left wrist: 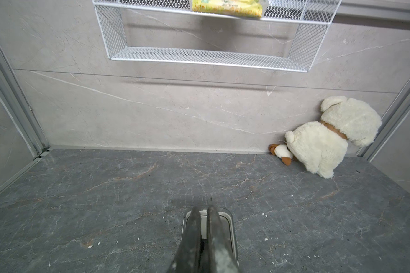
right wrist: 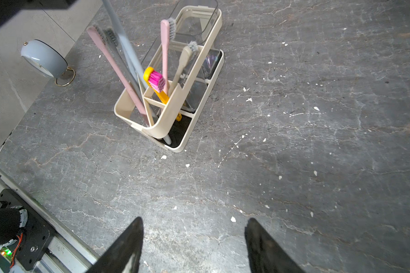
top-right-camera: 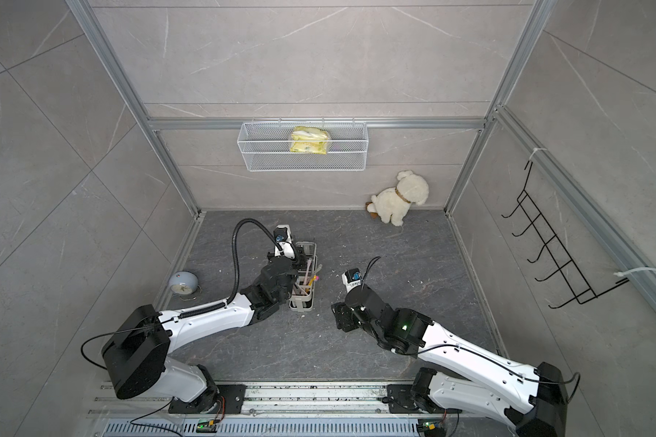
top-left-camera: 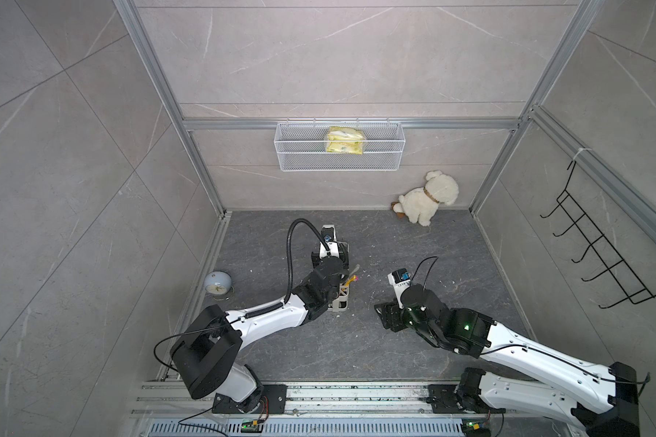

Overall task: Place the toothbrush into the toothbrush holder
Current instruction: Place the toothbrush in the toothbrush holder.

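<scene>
My left gripper (left wrist: 204, 210) is closed on a light blue toothbrush that reaches down into the holder. It hangs directly over the far end of the toothbrush holder (right wrist: 166, 120), which stands left of centre on the floor. Hazard: if I pull this arm sideways rather than straight up, a finger can catch the rim and tip the tall, narrow holder, spilling the leaning brushes. My left wrist sits just beside the holder, so a sweep to the right can knock it over as well. My right gripper (right wrist: 195, 219) is open and empty, low over bare floor, right of the holder and apart from it. I judge it a risk only if it advances left into the holder wall. Contents: the near end section holds a pink toothbrush (right wrist: 114, 68) and at least one grey toothbrush (right wrist: 126, 45). The divided section beyond holds a yellow toothbrush (right wrist: 162, 95), another pink one and a cream one. The two clear cups (right wrist: 197, 26) at the far end appear empty. No brush lies on the floor, though I cannot tell which brush is the task's. The mesh basket (top-left-camera: 339, 162) on the far wall holds one yellow pack (top-left-camera: 344, 140).
</scene>
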`<action>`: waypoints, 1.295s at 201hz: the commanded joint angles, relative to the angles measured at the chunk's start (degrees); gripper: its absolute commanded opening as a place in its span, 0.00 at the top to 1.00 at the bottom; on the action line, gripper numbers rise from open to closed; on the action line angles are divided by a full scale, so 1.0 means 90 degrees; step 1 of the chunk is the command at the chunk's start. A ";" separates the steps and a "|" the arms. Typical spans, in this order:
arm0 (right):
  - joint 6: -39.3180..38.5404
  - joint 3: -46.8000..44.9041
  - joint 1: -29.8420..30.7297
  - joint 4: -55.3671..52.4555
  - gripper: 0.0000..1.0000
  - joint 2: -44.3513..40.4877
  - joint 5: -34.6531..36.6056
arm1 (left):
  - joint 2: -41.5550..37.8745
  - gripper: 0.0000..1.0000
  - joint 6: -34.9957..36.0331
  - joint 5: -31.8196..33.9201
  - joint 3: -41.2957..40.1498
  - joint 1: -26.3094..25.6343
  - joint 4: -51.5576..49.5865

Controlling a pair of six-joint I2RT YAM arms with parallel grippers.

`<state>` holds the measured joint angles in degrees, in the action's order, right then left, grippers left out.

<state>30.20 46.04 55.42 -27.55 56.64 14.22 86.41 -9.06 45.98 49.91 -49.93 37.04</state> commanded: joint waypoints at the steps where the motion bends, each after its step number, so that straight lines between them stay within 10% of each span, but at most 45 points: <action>1: 0.0009 -0.0143 -0.0036 0.0033 0.31 0.0005 0.0158 | 0.0148 1.00 -0.0109 0.0017 -0.0035 -0.0014 0.0646; 52: 0.0062 -0.0262 -0.0053 0.0100 0.31 -0.0002 0.0151 | 0.0397 1.00 -0.0185 0.0191 -0.0322 -0.0047 0.0995; 164: 0.0119 -0.0307 -0.0050 0.0127 0.30 -0.0047 0.0154 | 0.0268 0.66 0.0384 0.0702 -0.0350 -0.0332 0.1158; 242: 0.0030 -0.0135 -0.0064 -0.0262 0.27 -0.0383 0.0496 | -0.0882 0.27 0.0082 0.0883 -0.0225 -0.0648 -0.0371; 260: -0.0055 -0.0022 -0.0158 -0.0543 0.21 -0.0541 0.0930 | -0.1684 0.03 -0.0574 0.0920 -0.0192 -0.0639 -0.1765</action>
<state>30.39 44.05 54.98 -27.92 53.82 16.86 80.82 -7.46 51.79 46.37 -55.72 34.41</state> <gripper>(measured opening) 0.763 0.860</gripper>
